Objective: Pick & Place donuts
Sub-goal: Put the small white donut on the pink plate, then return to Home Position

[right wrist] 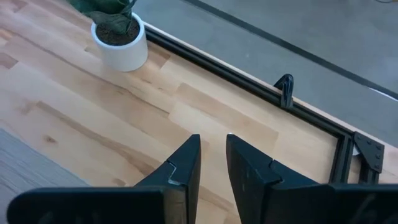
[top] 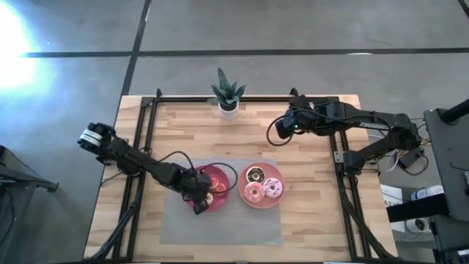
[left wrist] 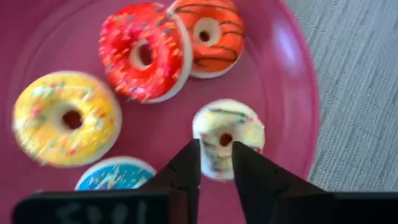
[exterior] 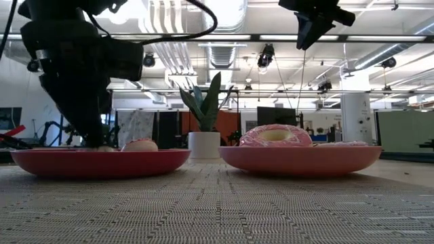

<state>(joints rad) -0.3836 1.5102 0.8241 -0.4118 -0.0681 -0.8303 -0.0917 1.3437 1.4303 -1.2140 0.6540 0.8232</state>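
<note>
From above, the left end effector (top: 199, 203) is down over the left plate (top: 223, 173) on the grey mat, while the right end effector (top: 278, 130) hangs over bare bench near the potted plant (top: 227, 94); three larger donuts (top: 262, 186) sit on the right plate (top: 249, 201). The left wrist view shows its fingers narrowly parted, tips over the cream donut (left wrist: 227, 135), not gripping it, beside red (left wrist: 144, 51), orange (left wrist: 210, 36), yellow (left wrist: 66, 118) and blue (left wrist: 115, 175) ones. The right wrist view shows fingers nearly closed, empty

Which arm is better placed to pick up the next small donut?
Left. Its claw hangs directly over the cream donut on the left plate. The right claw is away over bare wood near the plant.
</note>
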